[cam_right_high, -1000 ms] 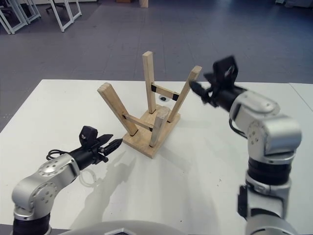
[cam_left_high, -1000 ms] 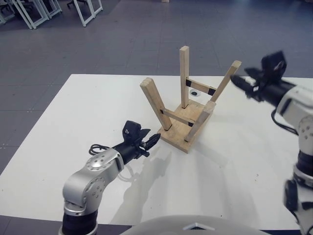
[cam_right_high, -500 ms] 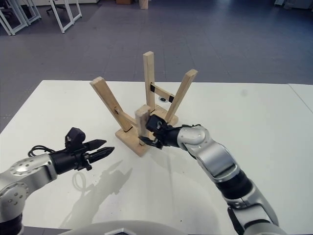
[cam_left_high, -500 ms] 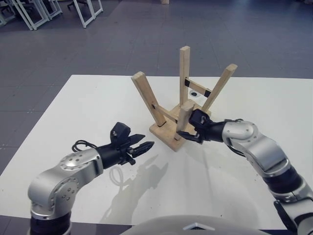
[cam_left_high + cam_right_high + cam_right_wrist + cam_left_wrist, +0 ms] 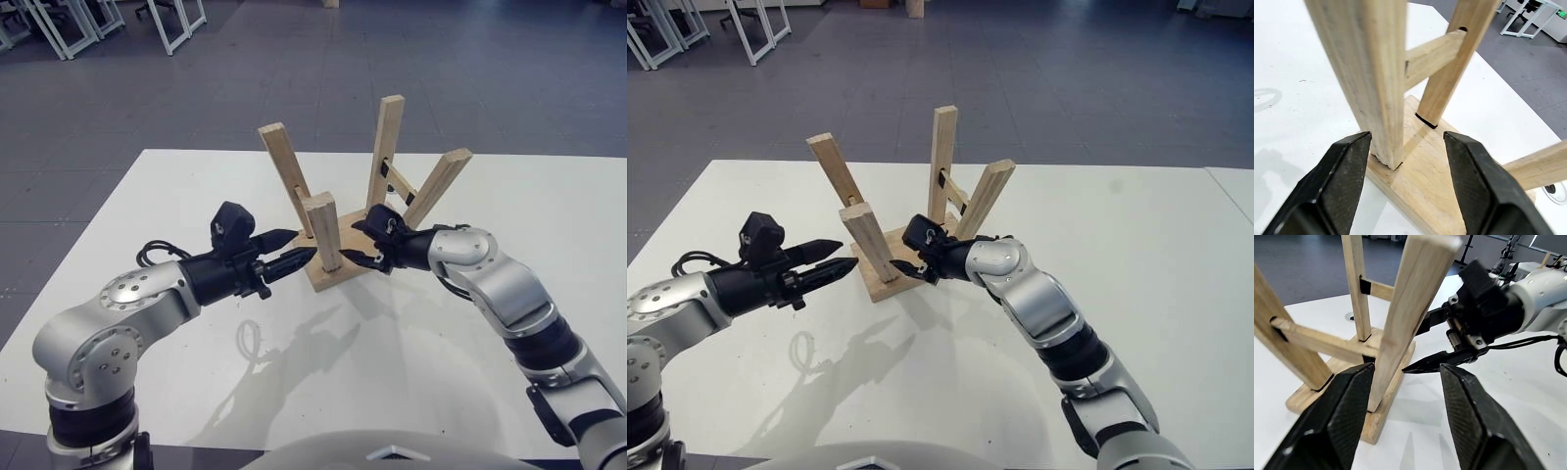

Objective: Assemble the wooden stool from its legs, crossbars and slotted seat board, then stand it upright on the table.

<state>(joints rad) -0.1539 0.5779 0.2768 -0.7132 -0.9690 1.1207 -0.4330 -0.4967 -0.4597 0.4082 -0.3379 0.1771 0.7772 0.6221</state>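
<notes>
Upturned stool [image 5: 387, 147] sitting mid-table [image 5: 176, 196]: one seat board [image 5: 1420, 171] lying flat, four legs [image 5: 282, 176] pointing up and splaying outward, two crossbars [image 5: 1317, 340] showing between them. Left gripper [image 5: 304, 243] hovering just beside nearest leg [image 5: 321, 230], fingers spread, gripping nothing. Right gripper [image 5: 351, 242] hovering at same leg's opposite side, fingers likewise spread wide, empty.
</notes>
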